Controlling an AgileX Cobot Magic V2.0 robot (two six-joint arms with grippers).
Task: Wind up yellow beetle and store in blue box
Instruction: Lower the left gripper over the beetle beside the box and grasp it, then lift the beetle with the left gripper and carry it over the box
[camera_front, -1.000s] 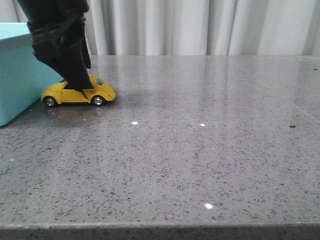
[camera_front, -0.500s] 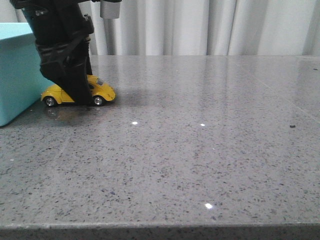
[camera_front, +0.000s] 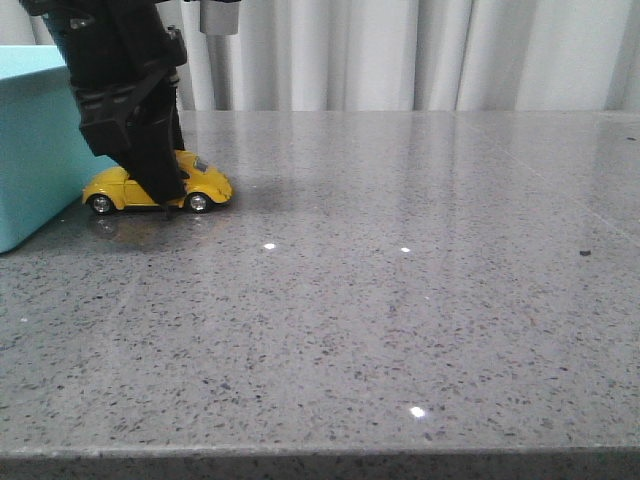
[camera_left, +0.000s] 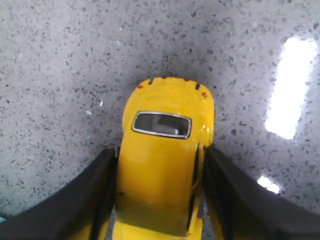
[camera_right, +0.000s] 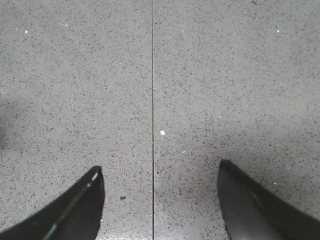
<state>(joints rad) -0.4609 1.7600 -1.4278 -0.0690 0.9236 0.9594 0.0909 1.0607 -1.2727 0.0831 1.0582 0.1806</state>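
The yellow beetle (camera_front: 207, 181) stands on its wheels on the grey stone table, close beside the blue box (camera_front: 35, 150) at the far left. My left gripper (camera_front: 160, 190) comes down over the car's middle and hides it there. In the left wrist view the beetle (camera_left: 162, 125) sits between the two black fingers (camera_left: 95, 190), which press against both of its sides; the left gripper (camera_left: 159, 150) is shut on it. My right gripper (camera_right: 160, 167) is open and empty above bare table and does not show in the front view.
The speckled grey table (camera_front: 400, 300) stretches to the right and toward the front edge. A white curtain (camera_front: 400, 50) hangs behind it. A thin seam (camera_right: 152, 75) in the tabletop runs under my right gripper.
My left gripper has come down lower around the beetle over the last second. The car has shifted very slightly to the right. The right gripper has no earlier frame.
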